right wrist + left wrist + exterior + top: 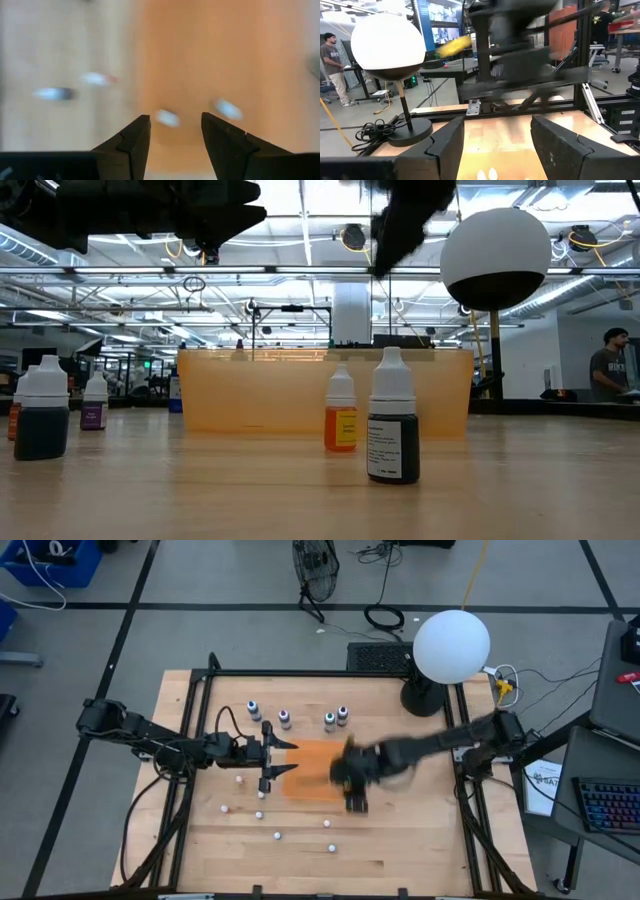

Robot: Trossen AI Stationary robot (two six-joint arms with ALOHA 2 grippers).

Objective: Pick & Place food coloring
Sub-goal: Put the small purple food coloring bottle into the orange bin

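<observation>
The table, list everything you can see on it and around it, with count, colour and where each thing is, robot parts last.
Food coloring bottles: four, dark bodies with pale caps, in a row toward the table's far side; the low view also shows an orange-labelled bottle.
Orange bin: one, translucent orange, table centre.
More food coloring bottles: several, white-capped, scattered on the near half of the table.
Globe lamp: one, white globe on a black base, far right corner.
Wooden table: one, light wood with a black frame.
People: at least two, in the room behind, one at the low view's right edge.
Left gripper: open, at the bin's left edge.
Right gripper: open, blurred in motion, over the bin's right edge.
</observation>
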